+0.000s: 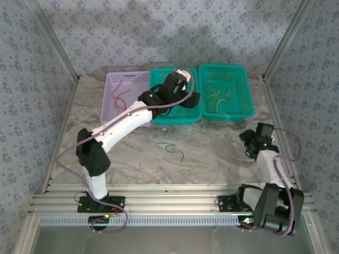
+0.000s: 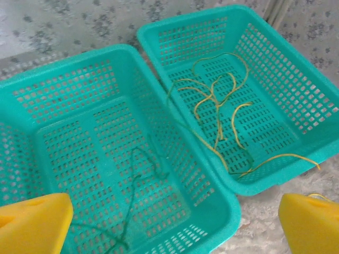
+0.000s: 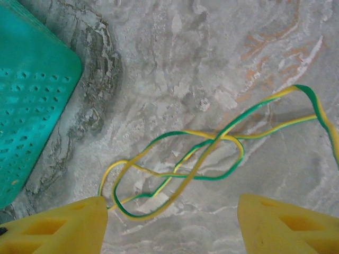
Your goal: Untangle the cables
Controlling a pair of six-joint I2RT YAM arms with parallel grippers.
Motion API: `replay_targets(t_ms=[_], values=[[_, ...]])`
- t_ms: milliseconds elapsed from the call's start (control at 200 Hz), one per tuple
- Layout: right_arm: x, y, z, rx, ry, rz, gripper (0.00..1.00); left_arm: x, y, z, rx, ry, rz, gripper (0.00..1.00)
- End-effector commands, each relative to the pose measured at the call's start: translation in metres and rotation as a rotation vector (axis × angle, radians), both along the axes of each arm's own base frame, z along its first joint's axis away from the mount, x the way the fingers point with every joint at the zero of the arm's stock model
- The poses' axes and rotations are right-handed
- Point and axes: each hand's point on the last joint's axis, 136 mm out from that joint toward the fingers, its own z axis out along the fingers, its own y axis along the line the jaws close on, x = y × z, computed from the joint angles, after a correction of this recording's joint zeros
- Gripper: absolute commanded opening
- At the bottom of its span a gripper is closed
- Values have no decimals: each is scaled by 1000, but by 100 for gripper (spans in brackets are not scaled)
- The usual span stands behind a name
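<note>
Landmark: the middle teal basket (image 1: 175, 119); everything below is placed from it.
Sorting: red cables (image 1: 121, 95) lie in the lilac basket (image 1: 110, 114) on its left. Yellow cables (image 2: 217, 106) lie in the second teal basket (image 2: 296, 69), pressed against its right rim. A green cable (image 2: 135, 203) lies inside the middle basket. To me this looks like one colour per basket, which would explain the row.
Loose strands: a few green strands (image 1: 172, 149) lie on the bare worktop (image 1: 212, 161) in front of the middle basket, well apart from it.
Left jaws: spread wide with nothing between them, hanging above the middle basket, a yellow finger (image 2: 34, 225) at each side. The green cable rests on the basket floor below the gap, nearer the left-hand finger, and no contact shows.
Left arm, why there: I'd guess because this is the green basket.
Right jaws: parted and empty, low over the worktop to the right of the middle basket, past its neighbour's near corner (image 3: 32, 95).
Striped tangle: a yellow-and-green cable (image 3: 180, 169) lies flat in crossed loops just ahead of the right jaws, inside their span. Its nearest loop ends just beside one finger (image 3: 58, 225), and I cannot tell whether it touches.
Right arm, why there: it looks lined up to pick at that knot.
</note>
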Motion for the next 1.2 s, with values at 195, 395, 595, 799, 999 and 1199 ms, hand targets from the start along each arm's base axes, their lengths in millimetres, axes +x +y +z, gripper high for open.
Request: replay_targets(t_ms=[195, 395, 595, 799, 999, 1199], values=[[25, -4, 1, 49, -34, -38, 64, -22, 62, 16, -39, -23, 122, 100], [32, -5, -6, 51, -29, -39, 61, -45, 98, 14, -51, -16, 186, 100], [39, -3, -14, 65, -26, -29, 55, -66, 138, 9, -66, 16, 263, 100], [43, -3, -15, 31, -26, -12, 43, -81, 184, -5, -61, 12, 347, 100], [44, 1, -19, 29, -12, 6, 26, -91, 207, -24, -75, 32, 402, 100], [46, 7, -13, 17, -14, 28, 17, -95, 215, -36, -70, 54, 423, 100]])
